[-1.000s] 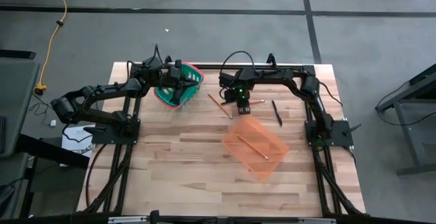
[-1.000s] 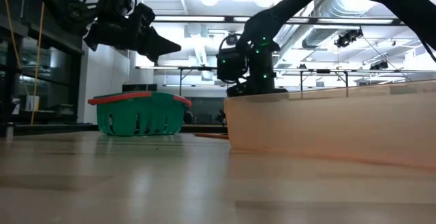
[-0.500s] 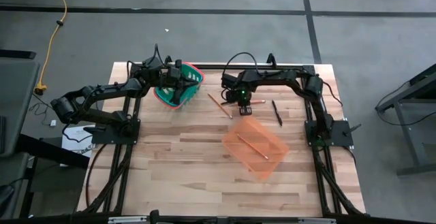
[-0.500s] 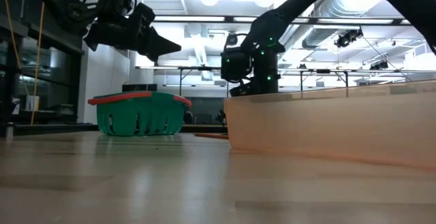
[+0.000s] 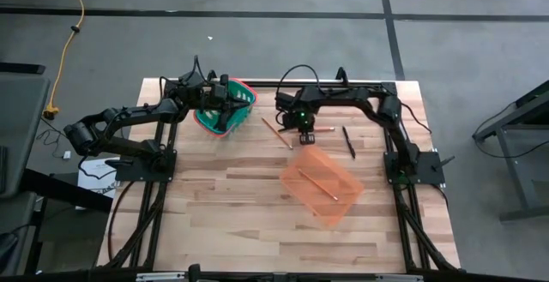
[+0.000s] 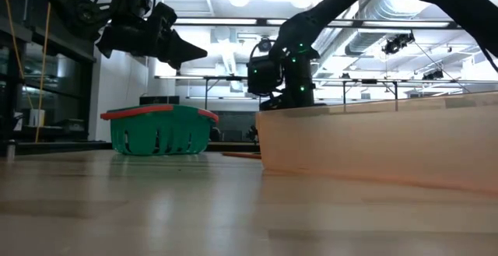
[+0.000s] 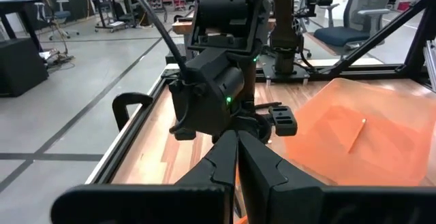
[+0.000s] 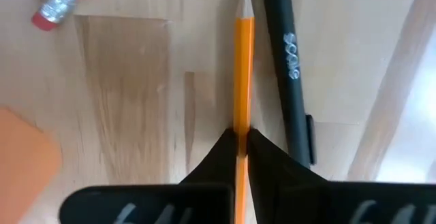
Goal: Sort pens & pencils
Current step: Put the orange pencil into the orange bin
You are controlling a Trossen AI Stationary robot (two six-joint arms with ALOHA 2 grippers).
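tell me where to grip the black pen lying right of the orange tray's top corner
Grip the black pen at mid-barrel, coming straight down from above with the jaws across its width. It lies flat on the table, apart from other things, so its long sides are free.

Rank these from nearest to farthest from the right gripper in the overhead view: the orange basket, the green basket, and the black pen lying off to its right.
Measured from the right gripper, near the table's far edge:
1. Black pen, on the wood just to its right.
2. Orange basket, toward the table's near side; only its far corner sits closer than the pen.
3. Green basket, off to its left, under the left gripper.
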